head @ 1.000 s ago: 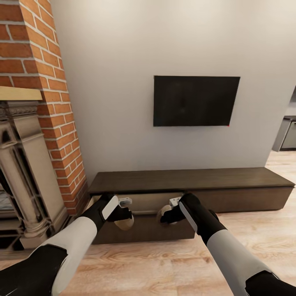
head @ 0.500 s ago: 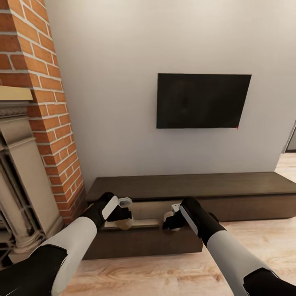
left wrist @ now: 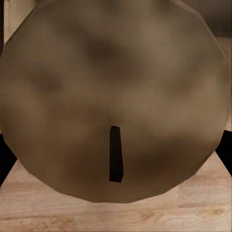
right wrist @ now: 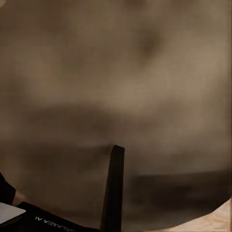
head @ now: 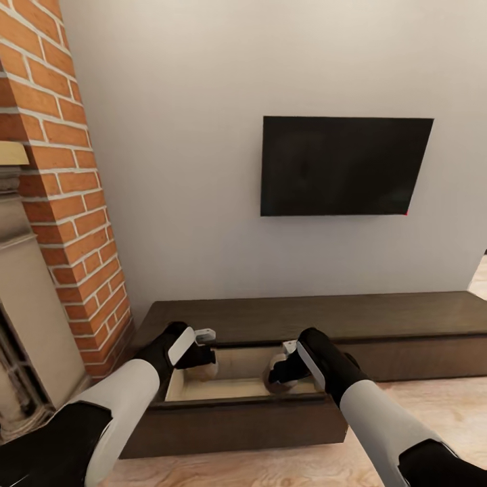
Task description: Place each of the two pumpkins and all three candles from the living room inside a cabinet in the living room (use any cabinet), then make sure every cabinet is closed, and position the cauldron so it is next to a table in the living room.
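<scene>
The cabinet [head: 304,316] is a long low dark-brown console under a wall TV, and its left drawer [head: 230,388] stands pulled out with a pale wood inside. My left gripper [head: 203,360] is shut on a tan candle [head: 208,370] above the drawer's left part. That candle's [left wrist: 116,96] flat top with its black wick sits close in the left wrist view. My right gripper [head: 279,374] is shut on a second candle [head: 276,387] over the drawer's right part. The right wrist view looks onto this candle's [right wrist: 116,87] top.
A brick fireplace column [head: 61,203] with a stone mantel stands at the left, close to the cabinet's end. A black TV [head: 345,166] hangs on the white wall. Wooden floor [head: 406,406] runs in front of the cabinet at the right.
The view has closed in on the cabinet, so the open drawer now lies under both grippers. Each gripper still holds its candle.
</scene>
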Robot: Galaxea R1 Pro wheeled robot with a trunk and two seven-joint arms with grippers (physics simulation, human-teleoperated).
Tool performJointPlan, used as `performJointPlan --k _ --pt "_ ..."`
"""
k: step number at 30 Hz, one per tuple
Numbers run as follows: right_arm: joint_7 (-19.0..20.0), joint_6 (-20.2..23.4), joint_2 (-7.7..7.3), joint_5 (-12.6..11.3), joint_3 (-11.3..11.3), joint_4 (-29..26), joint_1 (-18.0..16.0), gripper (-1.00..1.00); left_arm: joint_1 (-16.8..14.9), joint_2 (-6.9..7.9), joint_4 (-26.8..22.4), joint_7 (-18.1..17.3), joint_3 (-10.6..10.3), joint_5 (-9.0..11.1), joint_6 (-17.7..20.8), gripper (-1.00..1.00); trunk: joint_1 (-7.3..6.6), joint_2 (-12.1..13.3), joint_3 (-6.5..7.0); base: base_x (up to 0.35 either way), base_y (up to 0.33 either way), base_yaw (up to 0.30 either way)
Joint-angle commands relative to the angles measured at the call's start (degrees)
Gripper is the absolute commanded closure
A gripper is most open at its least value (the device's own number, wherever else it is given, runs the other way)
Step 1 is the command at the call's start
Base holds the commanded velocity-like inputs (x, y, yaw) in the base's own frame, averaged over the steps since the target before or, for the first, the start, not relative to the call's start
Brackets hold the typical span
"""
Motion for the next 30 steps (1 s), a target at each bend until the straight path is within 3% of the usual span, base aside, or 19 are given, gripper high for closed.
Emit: performJointPlan --k 1,15,22,30 --pt "-0.33 0.2 -0.03 -0.61 0.19 0.02 -0.06 1.0 -0.05 0.02 0.75 0.44 -0.42 0.67 -0.61 1.0 0.03 -0.03 -0.06 0.325 -0.071 0.0" --pt "-0.34 0.2 0.23 -0.6 0.19 0.13 -0.06 1.0 -0.05 -0.95 5.25 -0.16 -0.47 0.67 -2.1 1.0 0.03 -0.03 -0.15 0.272 -0.183 0.078" --pt "-0.34 0.15 0.4 -0.59 0.33 0.13 -0.06 1.0 -0.05 -1.06 7.24 -0.45 -0.55 0.67 -5.87 1.0 0.03 -0.03 -0.16 0.041 -0.04 0.031" --pt "-0.34 0.14 1.02 -0.62 0.44 0.25 -0.06 1.0 -0.05 -1.06 8.95 -0.52 -1.12 0.46 -6.54 1.0 0.03 -0.03 -0.24 0.11 -0.014 0.234"
